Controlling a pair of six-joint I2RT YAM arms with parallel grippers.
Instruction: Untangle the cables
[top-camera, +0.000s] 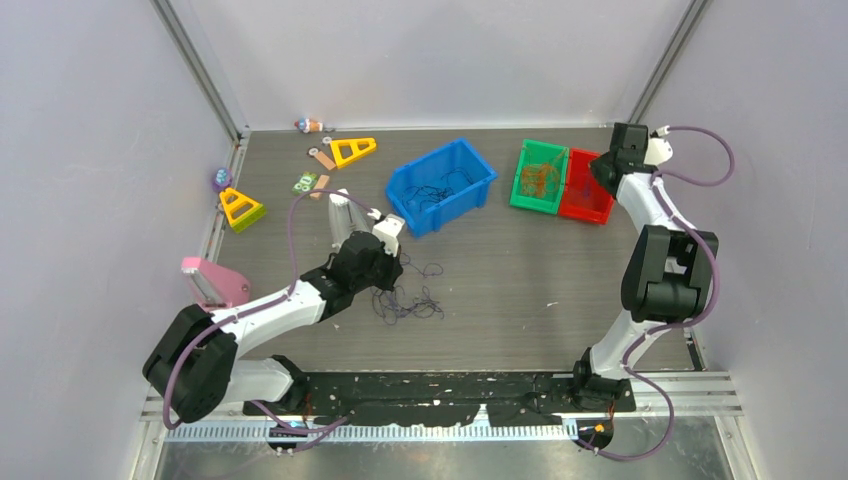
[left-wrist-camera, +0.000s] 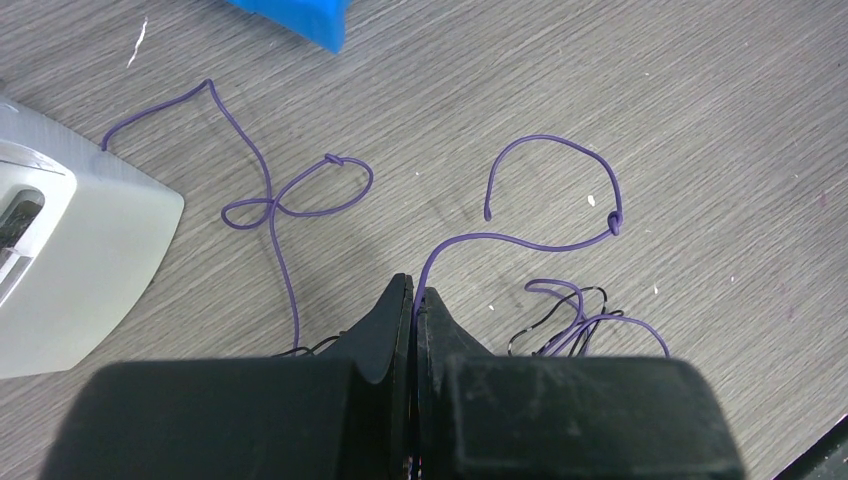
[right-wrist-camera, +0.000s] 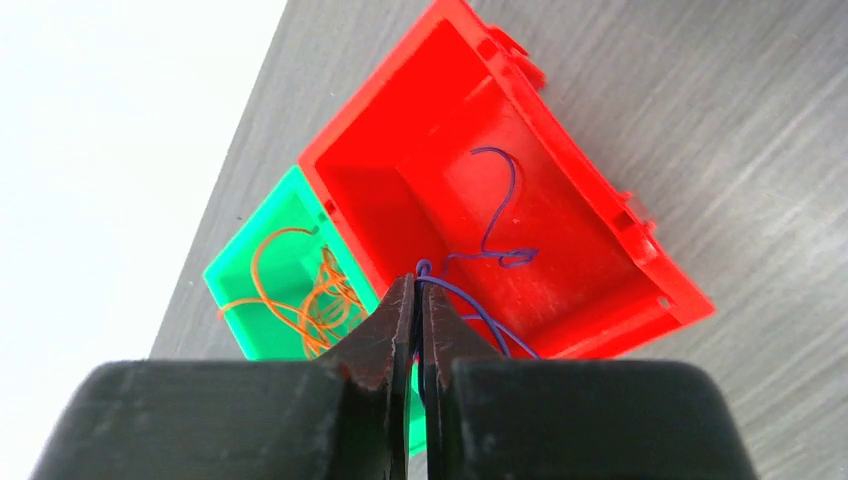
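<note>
Grey wood-grain tabletop (top-camera: 540, 290); sorting is running partway. Thin orange wires (right-wrist-camera: 300, 290) are lying in the green plastic bin (top-camera: 517, 180), thin black wires (top-camera: 435, 192) in the blue plastic bin (top-camera: 478, 165), both toward twelve o'clock. Right gripper (right-wrist-camera: 418, 285), closed, is pinching a purple wire (right-wrist-camera: 514, 185) over the red plastic bin (right-wrist-camera: 420, 170) at one o'clock. Left gripper (left-wrist-camera: 413, 290), closed, is clamping a purple strand (left-wrist-camera: 540, 245) of the tangled purple-and-black clump (top-camera: 410, 302) lying toward eight o'clock, yet to be separated.

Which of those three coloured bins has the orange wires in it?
The green bin, between the blue bin and the red bin. Blue holds dark strands, red a purple strand.
</note>
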